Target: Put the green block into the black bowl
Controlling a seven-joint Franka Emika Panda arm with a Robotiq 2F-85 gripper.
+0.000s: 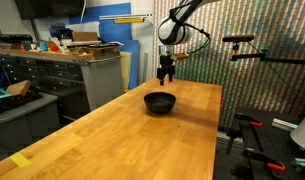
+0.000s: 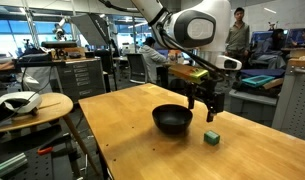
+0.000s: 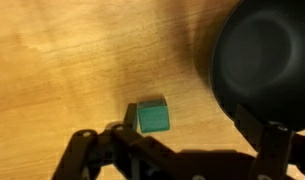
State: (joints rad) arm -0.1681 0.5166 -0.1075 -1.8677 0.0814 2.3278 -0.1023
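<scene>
The green block (image 2: 212, 137) lies on the wooden table just beside the black bowl (image 2: 173, 120). In the wrist view the green block (image 3: 153, 117) is at centre, and the black bowl (image 3: 264, 60) fills the upper right. My gripper (image 2: 211, 112) hangs above the block, not touching it. In the wrist view the gripper (image 3: 177, 142) is open and empty, with its fingers spread wide at the lower edge. In an exterior view the bowl (image 1: 160, 102) sits below the gripper (image 1: 166, 76), and the block does not show.
The wooden table (image 1: 112, 135) stretches wide toward the camera. A round side table (image 2: 32, 108) holding a headset stands off the table's edge. Cabinets and a workbench (image 1: 77, 70) stand behind, and a tripod rig (image 1: 254, 55) stands beside the table.
</scene>
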